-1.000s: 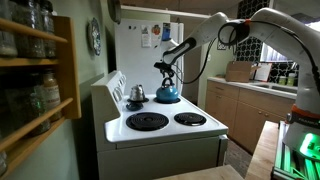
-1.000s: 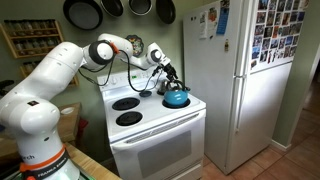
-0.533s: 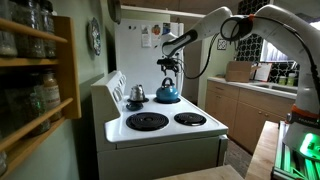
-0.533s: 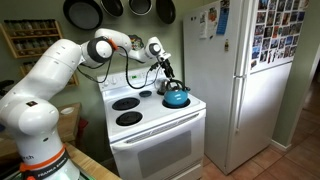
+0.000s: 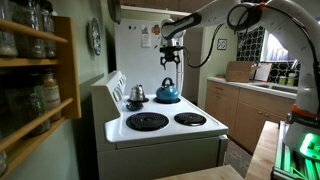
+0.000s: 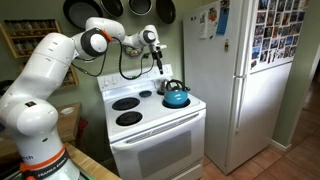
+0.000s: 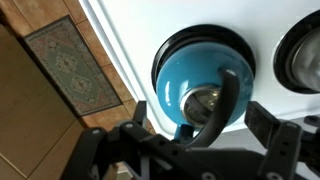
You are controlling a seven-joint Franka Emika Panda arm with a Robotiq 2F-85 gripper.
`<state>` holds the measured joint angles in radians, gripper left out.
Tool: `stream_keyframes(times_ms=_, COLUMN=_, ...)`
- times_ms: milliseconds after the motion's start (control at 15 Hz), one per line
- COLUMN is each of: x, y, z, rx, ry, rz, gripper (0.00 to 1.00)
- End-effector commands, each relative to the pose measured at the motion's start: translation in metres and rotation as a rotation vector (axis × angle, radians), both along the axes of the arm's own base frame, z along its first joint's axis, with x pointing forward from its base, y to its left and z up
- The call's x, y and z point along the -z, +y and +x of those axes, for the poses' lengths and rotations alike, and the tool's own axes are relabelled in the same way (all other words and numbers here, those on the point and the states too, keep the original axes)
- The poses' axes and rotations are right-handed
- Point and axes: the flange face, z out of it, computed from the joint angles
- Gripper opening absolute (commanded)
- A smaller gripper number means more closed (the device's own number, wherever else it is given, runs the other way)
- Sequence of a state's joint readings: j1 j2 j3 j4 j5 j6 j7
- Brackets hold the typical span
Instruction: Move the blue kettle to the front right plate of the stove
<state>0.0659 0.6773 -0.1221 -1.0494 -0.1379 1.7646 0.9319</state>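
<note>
The blue kettle point(image 5: 167, 93) point(image 6: 175, 96) stands upright on the stove point(image 5: 165, 135) point(image 6: 155, 135), apart from the gripper. In the wrist view the kettle point(image 7: 185, 85) sits on a round black burner whose rim point(image 7: 168, 47) shows around it; this is the front right plate in an exterior view. My gripper point(image 5: 170, 59) point(image 6: 158, 63) hangs open and empty well above the kettle. In the wrist view the gripper point(image 7: 200, 135) straddles the dark arched handle point(image 7: 222, 105) from above, without touching it.
A smaller silver kettle point(image 5: 136, 93) point(image 6: 165, 88) stands on a rear burner. Two bare black burners point(image 5: 147, 121) point(image 5: 190, 118) lie on the white top. A white fridge point(image 6: 240, 80) stands beside the stove. A patterned rug point(image 7: 68, 65) lies on the floor.
My gripper has let go of the kettle's handle and moved up and to the side. The blue kettle has stayed where it stood.
</note>
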Motion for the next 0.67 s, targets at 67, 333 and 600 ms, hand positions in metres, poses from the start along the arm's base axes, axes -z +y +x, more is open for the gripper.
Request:
stream_keyframes(times_ms=67, x=-0.033, y=0.027, z=-0.022, rx=-0.209, ry=-0.010, rz=0.138, gripper=1.00)
stream_keyframes(times_ms=333, x=-0.034, y=0.043, z=-0.029, rx=-0.378, ry=-0.062, rz=0.247, gripper=1.00)
stream_keyframes(times_ms=600, x=-0.031, y=0.051, z=-0.021, rx=-0.434, ry=-0.078, rz=0.251, gripper=1.00)
